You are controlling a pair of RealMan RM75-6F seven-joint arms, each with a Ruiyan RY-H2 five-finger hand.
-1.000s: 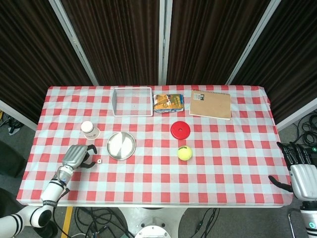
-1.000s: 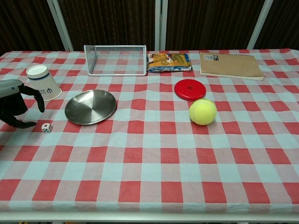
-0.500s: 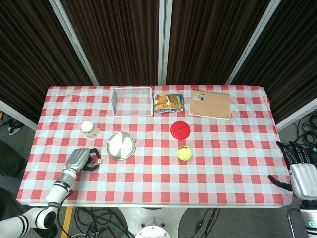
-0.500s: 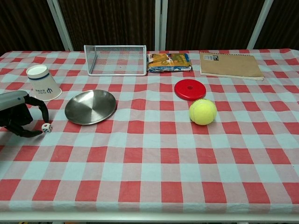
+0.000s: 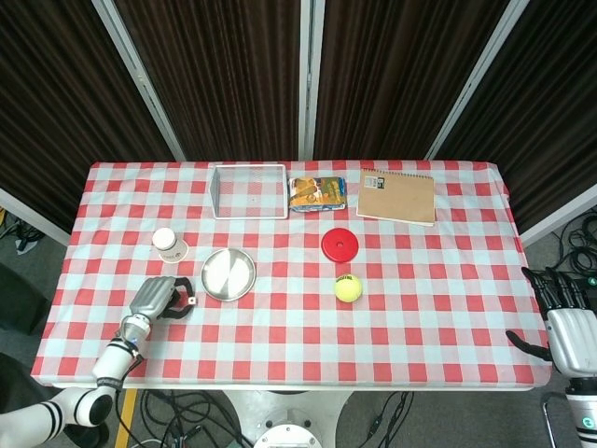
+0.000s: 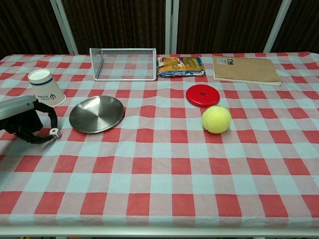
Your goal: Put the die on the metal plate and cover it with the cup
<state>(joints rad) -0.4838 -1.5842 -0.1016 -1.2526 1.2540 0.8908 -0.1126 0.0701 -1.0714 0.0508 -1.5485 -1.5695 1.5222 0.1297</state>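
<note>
Die (image 6: 57, 132) pinched in left hand (image 6: 27, 123) beside metal plate (image 6: 96, 114); right hand (image 5: 562, 317) released

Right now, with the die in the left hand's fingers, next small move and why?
Probably lift slightly and carry the die right toward the metal plate. The left hand pinches it just beside the plate's near-left rim, and the plate is bare.

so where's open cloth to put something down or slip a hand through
Bare cloth runs along the whole near edge, below the tennis ball, and right of the red disc. It is crowded at the left, where the left hand, die, metal plate and cup cluster.
</note>
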